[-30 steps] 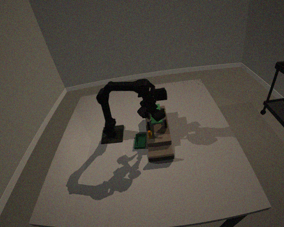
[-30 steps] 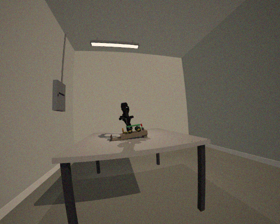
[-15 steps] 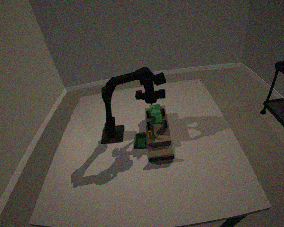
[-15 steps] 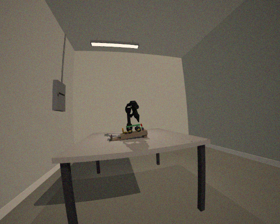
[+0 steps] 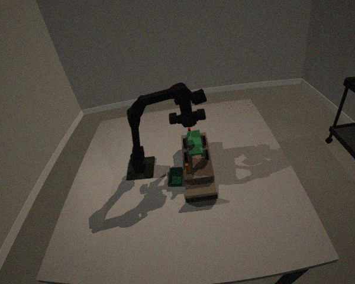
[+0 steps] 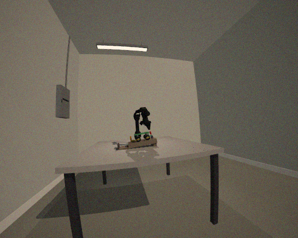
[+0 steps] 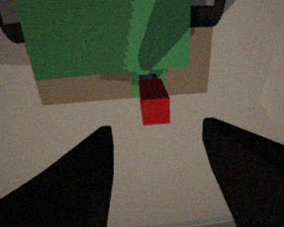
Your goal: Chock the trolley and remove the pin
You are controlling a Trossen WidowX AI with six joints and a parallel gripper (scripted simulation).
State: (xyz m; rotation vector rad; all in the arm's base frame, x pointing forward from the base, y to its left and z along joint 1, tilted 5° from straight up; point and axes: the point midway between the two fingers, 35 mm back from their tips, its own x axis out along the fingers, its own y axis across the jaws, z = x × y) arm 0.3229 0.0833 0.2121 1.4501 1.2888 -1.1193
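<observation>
The green trolley (image 5: 194, 142) (image 6: 140, 134) (image 7: 85, 43) stands on the wooden ramp (image 5: 203, 174) (image 6: 144, 143) (image 7: 201, 71). The red-headed stop pin (image 5: 189, 129) (image 6: 150, 133) (image 7: 155, 111) stands at its uphill end. The yellow chock (image 5: 188, 170) (image 6: 133, 141) with its orange handle is on the ramp by the downhill wheel on the tray's side; whether it touches the wheel is too small to tell. My gripper (image 5: 189, 125) (image 6: 149, 128) (image 7: 157, 131) is open and empty, above the pin head, which shows between and ahead of the fingertips in the wrist view. The green tray (image 5: 175, 184) holds nothing visible.
The tray sits beside the ramp's lower part, between it and the arm's base plate (image 5: 149, 171). A lower wooden step (image 5: 201, 191) lies at the ramp's downhill end. The trolley's deck is close beside the pin. A dark cart (image 5: 352, 129) stands off the table.
</observation>
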